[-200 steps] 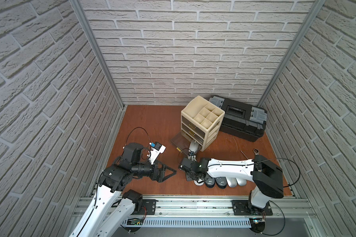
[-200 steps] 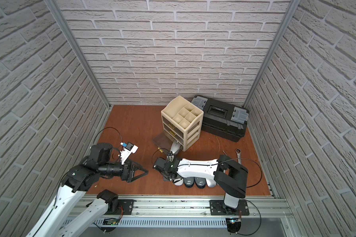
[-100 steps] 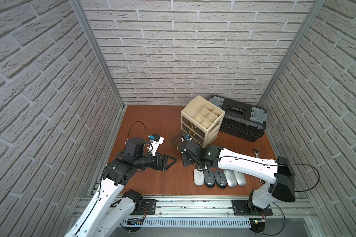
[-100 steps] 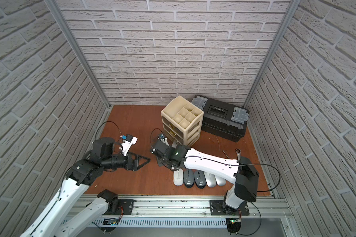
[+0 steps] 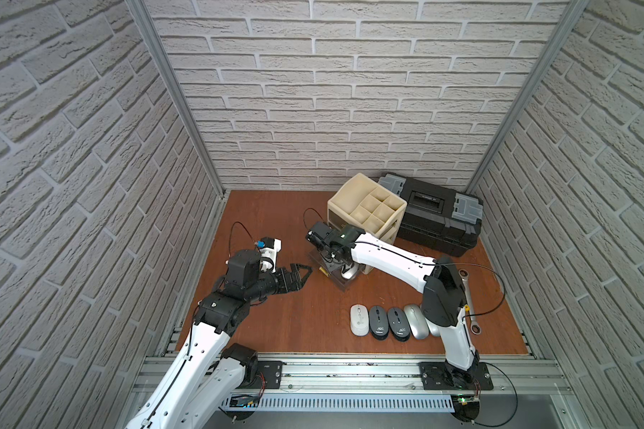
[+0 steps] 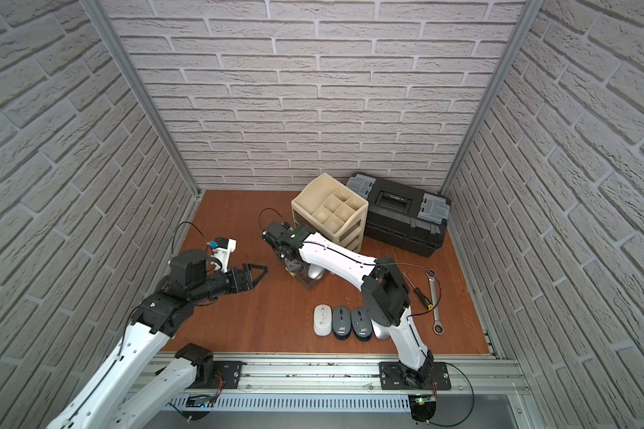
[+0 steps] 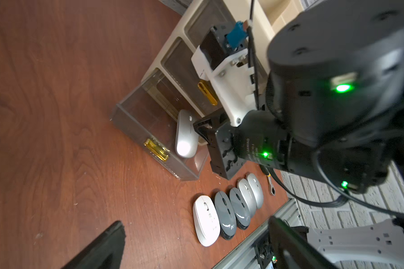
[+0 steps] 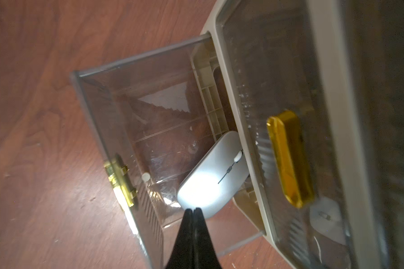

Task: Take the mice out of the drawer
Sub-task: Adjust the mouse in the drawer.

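Note:
A clear drawer (image 8: 98, 111) with a gold handle stands pulled out of the beige organizer (image 5: 365, 208). One silver mouse (image 8: 215, 172) lies in it (image 5: 347, 273) (image 7: 184, 135). My right gripper (image 8: 194, 210) is shut and empty, its tips just above that mouse's near end, over the drawer (image 5: 336, 265). Several mice lie side by side near the table's front: a white one (image 5: 358, 320), two dark grey (image 5: 379, 322) (image 5: 398, 324) and two silver ones (image 5: 416, 322). My left gripper (image 5: 302, 273) hangs open and empty left of the drawer.
A black toolbox (image 5: 439, 219) stands behind the organizer at the back right. A steel wrench (image 6: 435, 297) and a screwdriver (image 6: 421, 293) lie right of the right arm. An aluminium rail (image 5: 350, 371) runs along the table's front edge.
My right gripper has left the row of mice and swung back over the open drawer, still shut. The left arm has edged away from the front edge, gripper still open.

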